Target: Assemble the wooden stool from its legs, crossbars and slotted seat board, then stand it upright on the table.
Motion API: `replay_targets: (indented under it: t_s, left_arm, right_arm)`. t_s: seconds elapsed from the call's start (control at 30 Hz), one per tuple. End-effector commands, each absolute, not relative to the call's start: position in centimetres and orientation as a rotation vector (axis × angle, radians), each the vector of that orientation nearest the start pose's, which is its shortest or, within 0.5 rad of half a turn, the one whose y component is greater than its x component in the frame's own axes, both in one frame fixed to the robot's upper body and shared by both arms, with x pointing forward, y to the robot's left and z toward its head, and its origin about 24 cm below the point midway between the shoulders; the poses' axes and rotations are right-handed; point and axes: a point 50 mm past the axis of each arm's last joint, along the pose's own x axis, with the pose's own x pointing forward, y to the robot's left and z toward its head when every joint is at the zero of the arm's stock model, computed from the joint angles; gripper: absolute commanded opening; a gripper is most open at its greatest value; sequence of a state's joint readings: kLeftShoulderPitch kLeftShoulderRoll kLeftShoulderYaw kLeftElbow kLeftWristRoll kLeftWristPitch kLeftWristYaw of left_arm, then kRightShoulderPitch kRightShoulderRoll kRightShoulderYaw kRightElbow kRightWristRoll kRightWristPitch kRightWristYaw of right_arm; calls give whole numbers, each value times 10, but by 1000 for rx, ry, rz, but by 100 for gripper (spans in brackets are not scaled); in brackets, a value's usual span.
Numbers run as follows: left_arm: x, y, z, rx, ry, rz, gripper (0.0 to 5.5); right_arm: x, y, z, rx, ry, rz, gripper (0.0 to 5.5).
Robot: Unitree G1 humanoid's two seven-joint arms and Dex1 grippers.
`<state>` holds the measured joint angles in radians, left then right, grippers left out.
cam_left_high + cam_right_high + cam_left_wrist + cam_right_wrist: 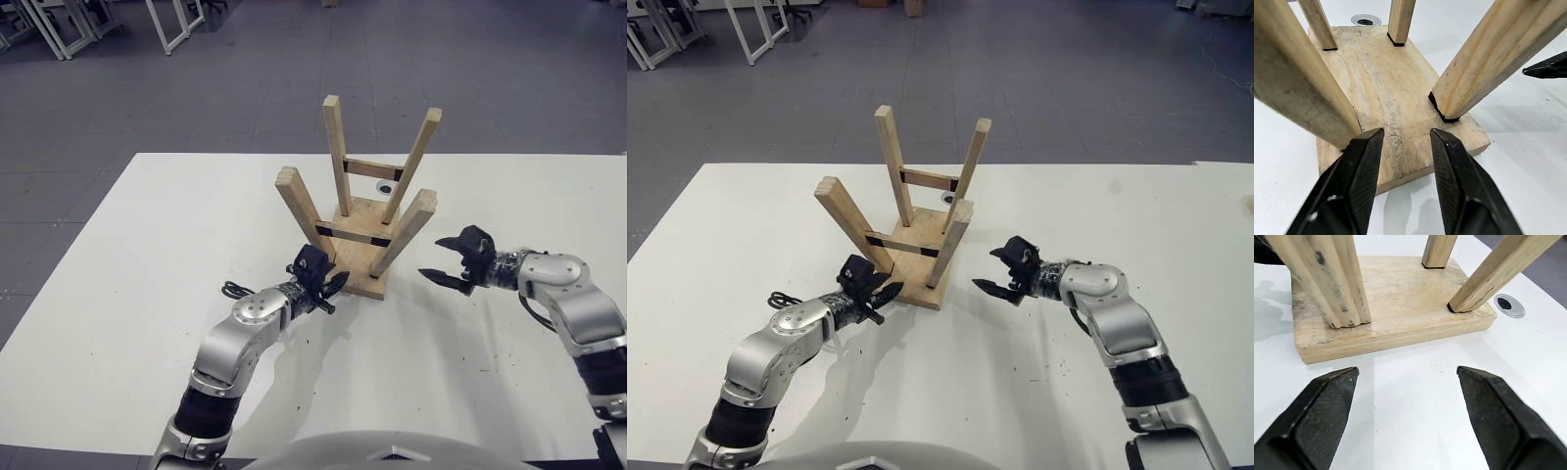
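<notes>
Bright, even overhead light in both eye views: the white table reads v. bright but w/o hard glare, and the grey floor in the upper part of the frame is darker. The upturned stool is lit evenly, w/ only a faint soft-edged shadow at its base. Wrist views are also diffuse: pale grey shadow on the table along the seat board edge, matte wood, no hot spots.

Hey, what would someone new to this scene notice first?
A pale wooden stool stands upside down on the white table, its seat board flat and four legs pointing up. The open left gripper sits at the seat's near left corner. The open right gripper hangs just right of the stool, clear of it.
</notes>
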<state>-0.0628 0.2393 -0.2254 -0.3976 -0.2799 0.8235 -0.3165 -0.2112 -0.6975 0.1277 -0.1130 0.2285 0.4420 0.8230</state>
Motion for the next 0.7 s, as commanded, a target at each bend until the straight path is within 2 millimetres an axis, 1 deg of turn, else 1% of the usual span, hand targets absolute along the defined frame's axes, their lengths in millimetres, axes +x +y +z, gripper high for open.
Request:
replay_targets:
  t_s: [0.03,0.1,0.17,0.23,0.27,0.33,0.37,0.4,0.47,0.53,0.57,0.63,0.7]
  left_arm:
    - [236,102,57,44,442,-611,174]
    - [237,102,48,97,461,-597,174]
    - [239,103,35,147,488,-593,174]
    - [240,102,24,184,505,-589,174]
    - [241,102,20,191,509,-588,174]
    - [241,101,16,193,513,-589,174]
    - [240,100,14,194,513,-592,174]
    - [239,100,13,192,514,-594,174]
    - [237,99,12,185,516,-596,174]
    - [236,98,12,179,518,-597,174]
    - [236,99,12,176,519,-595,174]
    - [235,100,11,175,520,-591,174]
    - [234,101,10,178,523,-591,174]
  right_arm:
    - [268,-192,134,-189,198,670,371]
    - [271,-181,166,-46,74,581,371]
    - [272,-173,196,74,-24,511,371]
    - [270,-165,219,135,-91,481,371]
    - [268,-158,229,177,-124,491,371]
    - [264,-142,242,258,-156,533,371]
    - [260,-131,244,297,-149,582,371]
    - [254,-117,241,322,-121,645,371]
    - [247,-100,233,328,-58,716,371]
    - [248,-96,232,315,-46,711,371]
    - [251,-98,241,308,-91,692,371]
    - [257,-107,278,312,-287,629,371]
    - [254,-117,320,338,-507,576,371]
